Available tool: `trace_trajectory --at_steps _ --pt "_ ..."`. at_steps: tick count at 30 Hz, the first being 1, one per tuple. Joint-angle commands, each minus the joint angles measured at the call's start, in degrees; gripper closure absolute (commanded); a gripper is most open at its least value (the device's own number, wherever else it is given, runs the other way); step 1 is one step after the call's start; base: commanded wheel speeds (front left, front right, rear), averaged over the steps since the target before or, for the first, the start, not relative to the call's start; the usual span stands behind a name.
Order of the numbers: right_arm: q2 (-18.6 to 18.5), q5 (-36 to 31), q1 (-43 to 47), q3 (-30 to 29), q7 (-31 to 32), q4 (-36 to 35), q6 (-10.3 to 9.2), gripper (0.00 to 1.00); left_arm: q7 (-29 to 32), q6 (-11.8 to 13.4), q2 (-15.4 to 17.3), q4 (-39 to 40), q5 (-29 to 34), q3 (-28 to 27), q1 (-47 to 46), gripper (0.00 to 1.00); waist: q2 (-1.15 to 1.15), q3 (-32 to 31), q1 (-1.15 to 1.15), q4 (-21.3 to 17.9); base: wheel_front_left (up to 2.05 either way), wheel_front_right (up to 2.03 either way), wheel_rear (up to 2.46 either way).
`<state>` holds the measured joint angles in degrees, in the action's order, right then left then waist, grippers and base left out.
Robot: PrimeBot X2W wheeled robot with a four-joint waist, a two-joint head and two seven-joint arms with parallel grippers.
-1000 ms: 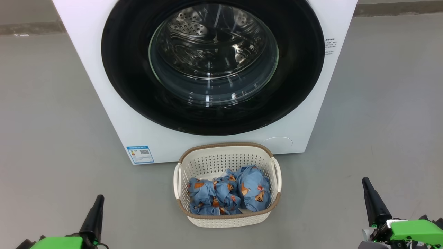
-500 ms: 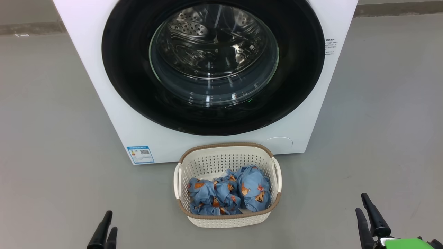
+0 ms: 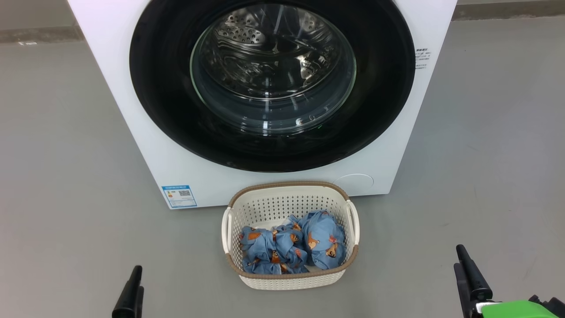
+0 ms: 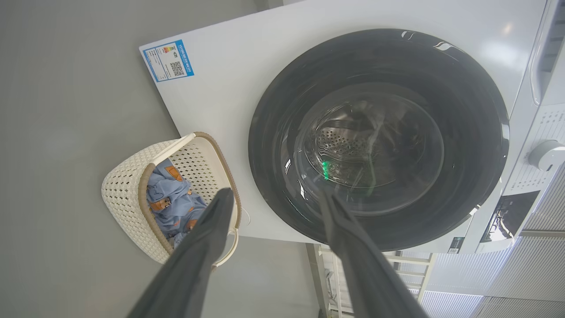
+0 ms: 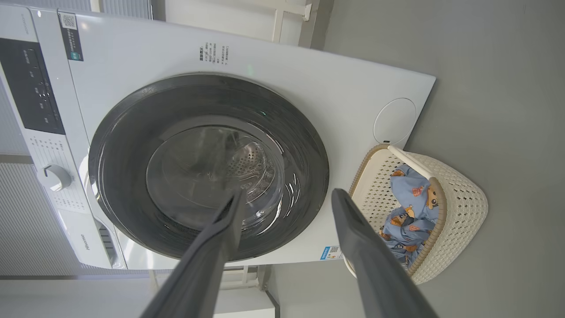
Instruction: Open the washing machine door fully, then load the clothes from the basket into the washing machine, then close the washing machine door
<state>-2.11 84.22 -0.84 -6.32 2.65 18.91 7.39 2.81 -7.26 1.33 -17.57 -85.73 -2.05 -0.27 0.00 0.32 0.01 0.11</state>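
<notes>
Washing machine door: shut, upper centre.
Clothes: in basket, lower centre.
Left end effector: fingers apart.
Right end effector: fingers apart.

Head view: the frame's upper edge cuts off the top of the washing machine and the upper arc of the washing machine door. On the machine's lower left corner, the blue label is too small to read, as is the small print by its right edge. In front of the machine, the basket has its floor hidden under the clothes (garment count unclear). The left gripper and right gripper are cut off at the bottom edge.
</notes>
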Motion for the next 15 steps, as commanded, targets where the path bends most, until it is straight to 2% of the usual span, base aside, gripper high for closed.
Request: trace_trajectory --at_steps 1,15 --pt "-0.9 -1.8 -0.9 0.5 -0.7 -1.8 0.03 0.00 -0.7 -0.1 1.3 1.9 1.6 -0.2 -1.9 0.00 0.00 0.0 -0.01 0.0 0.00 0.00 0.00" --pt "-1.7 -13.3 -0.9 2.0 -3.2 -2.4 0.04 0.00 -3.2 -0.1 1.9 3.3 12.0 1.1 -1.9 0.00 0.00 0.1 -0.01 0.1 0.00 0.00 0.00"
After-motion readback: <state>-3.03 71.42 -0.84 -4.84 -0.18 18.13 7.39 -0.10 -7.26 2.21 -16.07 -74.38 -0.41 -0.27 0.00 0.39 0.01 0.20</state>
